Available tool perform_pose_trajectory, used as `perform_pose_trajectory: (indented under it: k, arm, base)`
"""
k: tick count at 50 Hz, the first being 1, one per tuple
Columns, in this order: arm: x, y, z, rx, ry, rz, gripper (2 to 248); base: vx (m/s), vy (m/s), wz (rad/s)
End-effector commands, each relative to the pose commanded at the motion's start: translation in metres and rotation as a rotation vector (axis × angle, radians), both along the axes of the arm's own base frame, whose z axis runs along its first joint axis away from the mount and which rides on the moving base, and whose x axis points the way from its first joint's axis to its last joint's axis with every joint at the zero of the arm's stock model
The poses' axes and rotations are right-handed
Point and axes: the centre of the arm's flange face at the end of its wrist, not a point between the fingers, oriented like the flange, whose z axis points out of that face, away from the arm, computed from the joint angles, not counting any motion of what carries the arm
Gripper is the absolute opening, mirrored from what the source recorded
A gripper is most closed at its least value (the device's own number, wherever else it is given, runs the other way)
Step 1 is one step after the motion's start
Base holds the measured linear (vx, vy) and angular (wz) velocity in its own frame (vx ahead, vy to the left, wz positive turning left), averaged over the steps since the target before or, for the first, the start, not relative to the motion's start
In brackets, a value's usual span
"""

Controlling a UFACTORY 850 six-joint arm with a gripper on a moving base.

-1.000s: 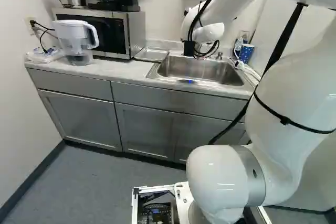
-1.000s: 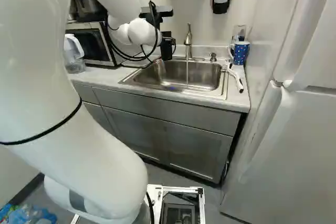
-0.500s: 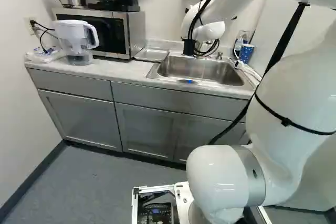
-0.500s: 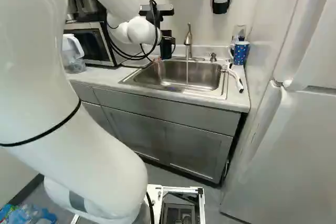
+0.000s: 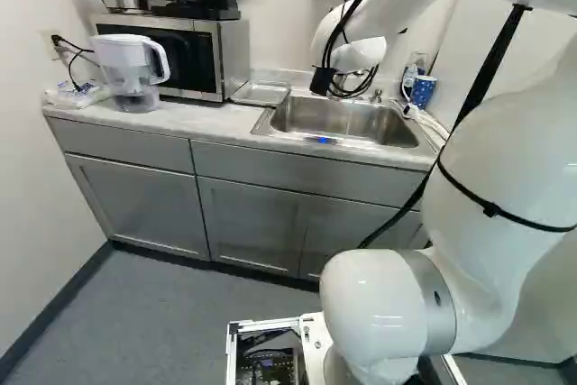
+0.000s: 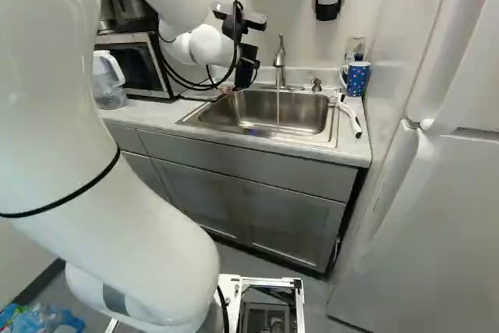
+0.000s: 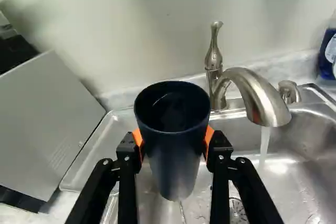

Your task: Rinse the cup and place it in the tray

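My gripper (image 6: 246,69) hangs over the sink's left part in the right base view; the cup cannot be made out there. In the wrist view the gripper (image 7: 174,148) is shut on the dark blue cup (image 7: 176,156), an orange pad against either side. The cup's mouth is uncovered and its inside looks dark and wet. Water (image 7: 264,142) runs from the faucet (image 7: 257,95) into the sink (image 7: 294,156), beside the cup and not into it. The shallow metal tray (image 5: 261,94) lies between microwave and sink; its edge (image 7: 97,148) shows beyond one finger.
The microwave (image 5: 171,56) stands beside the tray, with a water pitcher (image 5: 132,69) farther along the counter. Past the sink's other end are a blue patterned mug (image 6: 357,78) and a white-handled brush (image 6: 352,121). The wall rises close behind the faucet.
The wrist and gripper have tilted, and in the right base view the gripper's black body has swung its lower end a little to the left. The base has not moved.
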Motion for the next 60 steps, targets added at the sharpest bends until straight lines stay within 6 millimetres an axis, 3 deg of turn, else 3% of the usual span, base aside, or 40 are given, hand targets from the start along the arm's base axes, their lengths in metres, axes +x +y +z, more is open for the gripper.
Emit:
perform_pose_trajectory:
  k: [60]
  arm:
    - [0.0,0.0,0.0,0.6,-0.058,-0.186,125]
  base:
    - [0.0,0.0,0.0]
